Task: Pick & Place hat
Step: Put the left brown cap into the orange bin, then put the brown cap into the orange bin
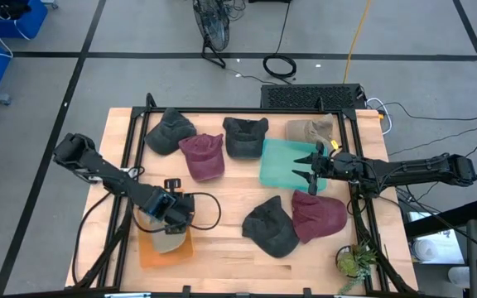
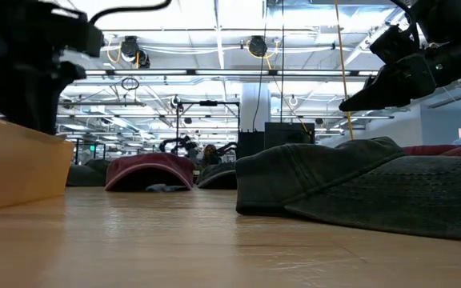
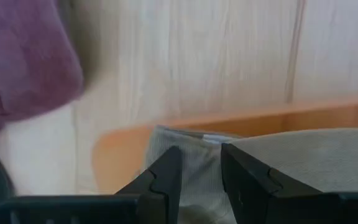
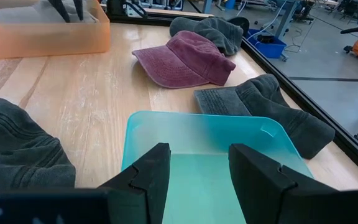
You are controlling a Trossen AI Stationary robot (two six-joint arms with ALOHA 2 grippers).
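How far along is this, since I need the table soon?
Done: one pale hat lies in the orange bin. In hand: left gripper sits at that hat; right gripper hovers open above the empty teal bin. Left: six hats lie on the table.

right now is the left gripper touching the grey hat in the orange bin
Touching. In the left wrist view the left gripper has grey hat fabric between its two fingers, over the orange bin.

Grey floor point(image 1: 139, 33); bright ceiling lights point(image 2: 214, 16)
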